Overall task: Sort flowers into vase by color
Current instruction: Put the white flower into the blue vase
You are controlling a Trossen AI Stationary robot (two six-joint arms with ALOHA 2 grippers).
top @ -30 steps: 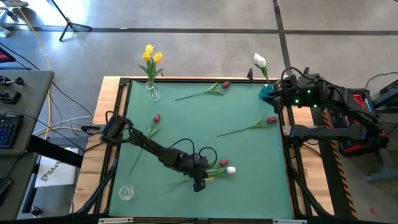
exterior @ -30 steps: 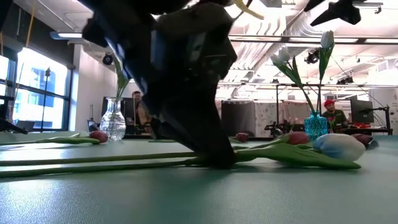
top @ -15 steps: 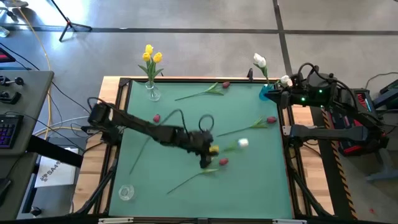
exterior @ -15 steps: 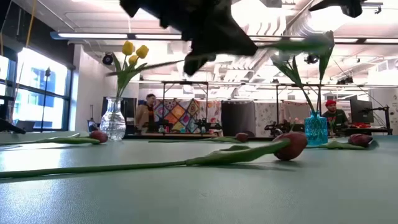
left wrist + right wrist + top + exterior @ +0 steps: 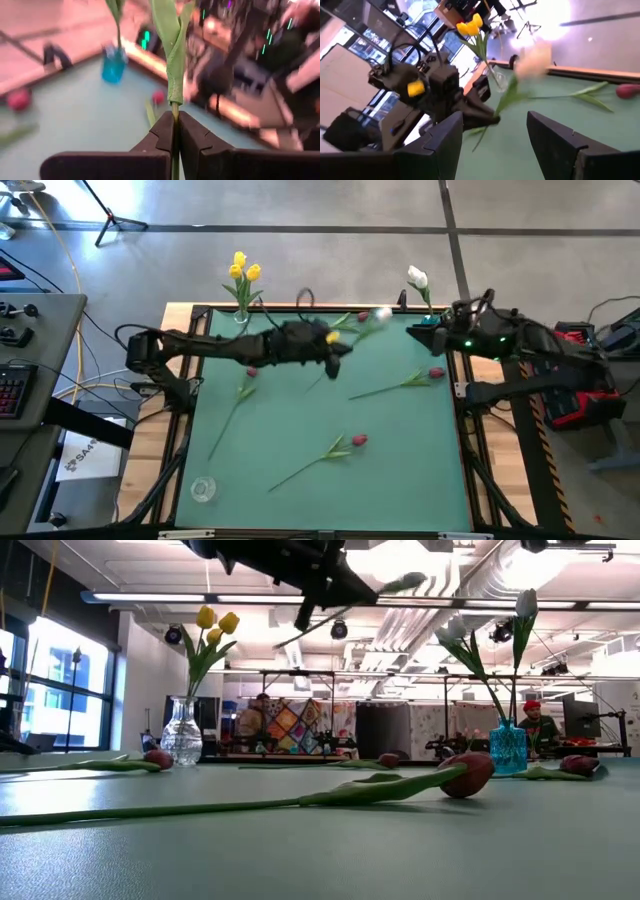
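My left gripper (image 5: 338, 348) is raised over the far middle of the table, shut on a white tulip (image 5: 379, 315) whose head points toward the blue vase (image 5: 114, 70). That vase stands at the far right edge with two white tulips (image 5: 417, 277) in it. My right gripper (image 5: 500, 140) hovers open beside the blue vase, facing the left gripper (image 5: 470, 112). A clear vase (image 5: 244, 326) at the far left holds yellow tulips (image 5: 241, 268). Dark red tulips lie flat on the mat: near the middle (image 5: 358, 440), at the right (image 5: 436, 373), and at the left (image 5: 251, 370). My left gripper pinches the white tulip's thin green stem (image 5: 175, 111) between its two fingers, just below the leaf (image 5: 172, 60). The stem runs out past the fingertips along them. The flower is lifted clear of the table, slanting up with its head (image 5: 403, 583) farthest from the gripper.
An empty small glass vase (image 5: 203, 490) stands at the near left corner. Another dark red tulip (image 5: 362, 316) lies at the far edge under the held flower. A wooden frame (image 5: 190, 410) rims the green mat. People and equipment show beyond the far edge in the low view.
My left gripper, down on the flowers near the near edge a second ago, has risen with the white tulip and swung toward the far edge and the blue vase. The dark red tulip beside it stayed on the mat. My right gripper has shifted slightly by the blue vase.
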